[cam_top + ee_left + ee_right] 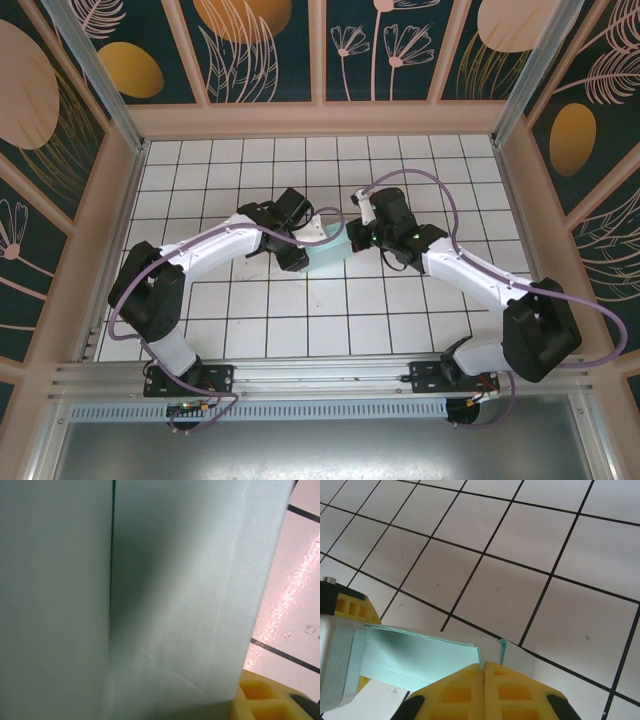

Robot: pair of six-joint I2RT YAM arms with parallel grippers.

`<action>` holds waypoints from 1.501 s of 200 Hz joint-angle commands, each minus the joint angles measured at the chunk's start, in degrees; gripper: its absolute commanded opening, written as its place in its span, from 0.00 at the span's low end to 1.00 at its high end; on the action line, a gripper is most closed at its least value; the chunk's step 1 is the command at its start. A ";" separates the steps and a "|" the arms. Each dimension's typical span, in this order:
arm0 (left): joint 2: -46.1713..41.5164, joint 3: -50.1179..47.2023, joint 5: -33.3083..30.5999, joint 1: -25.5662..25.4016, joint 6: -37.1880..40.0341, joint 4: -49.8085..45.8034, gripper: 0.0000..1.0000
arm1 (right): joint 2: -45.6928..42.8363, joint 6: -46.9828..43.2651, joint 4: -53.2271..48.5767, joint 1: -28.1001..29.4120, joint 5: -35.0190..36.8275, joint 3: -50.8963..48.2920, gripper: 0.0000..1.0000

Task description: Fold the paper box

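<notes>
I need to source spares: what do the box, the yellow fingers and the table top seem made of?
Box: thin mint card, matte, with a fine cut edge and sharp creases. Fingers of the right gripper: yellow plastic, likely moulded or printed, with ribbed pockets. Table: smooth white surface with black grid lines, slightly glossy; tile or printed sheet, unclear.

White-tiled desk (250, 330), gridded with thin black lines, fenced by pale rails (320, 120). Just toward 12 o'clock from centre, mint paper box (328, 250); resting on the tiles or lifted, cannot tell.
</notes>
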 commanded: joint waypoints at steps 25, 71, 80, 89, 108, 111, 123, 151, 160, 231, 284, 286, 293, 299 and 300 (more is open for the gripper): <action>2.03 0.80 -1.05 0.11 -2.55 1.02 0.36 | -3.95 5.93 7.10 1.16 2.64 -8.50 0.00; 2.00 0.95 -0.77 0.14 -2.98 1.17 0.37 | -3.54 6.94 6.97 1.15 4.08 -8.95 0.00; 1.98 0.87 -0.67 0.13 -2.96 1.28 0.38 | -3.64 6.55 7.51 1.19 3.90 -9.58 0.00; 1.75 0.57 -0.59 0.12 -2.96 1.50 0.40 | -3.92 5.69 8.09 1.38 4.02 -10.35 0.00; 1.24 -0.07 -0.50 0.12 -3.02 1.82 0.51 | -4.79 3.71 8.93 1.52 4.72 -11.70 0.00; 1.12 -0.16 -0.46 0.11 -2.96 1.91 0.51 | -4.91 3.56 9.03 1.60 4.71 -11.87 0.00; 0.84 -0.49 -0.37 0.11 -3.13 2.24 0.52 | -5.17 2.98 9.35 1.65 4.80 -12.29 0.00; 0.05 -1.30 0.43 0.15 -5.66 3.97 0.61 | -5.26 2.79 9.48 1.69 5.21 -12.46 0.00; -1.30 -1.67 0.30 0.11 -6.64 4.89 0.65 | -5.28 2.83 9.49 1.76 5.22 -12.31 0.00; -14.62 -10.14 -1.22 0.13 -17.31 20.56 0.99 | -4.68 3.22 8.46 2.22 6.12 -10.91 0.00; -21.05 -13.87 -2.95 0.16 -31.66 22.93 0.90 | -3.60 5.64 5.54 2.39 9.43 -9.07 0.00; -21.16 -13.98 -2.96 0.12 -32.02 22.88 0.88 | -3.62 5.71 5.53 2.46 9.47 -9.02 0.00; -21.38 -14.07 -3.08 0.11 -33.69 22.77 0.84 | -3.70 6.00 5.54 2.61 9.44 -8.95 0.00; -21.58 -15.20 -2.59 0.16 -34.94 22.77 0.81 | -3.71 6.23 5.53 2.74 9.44 -8.91 0.00; -21.62 -15.47 -2.43 0.14 -35.03 22.77 0.80 | -3.71 6.22 5.53 2.74 9.43 -8.88 0.00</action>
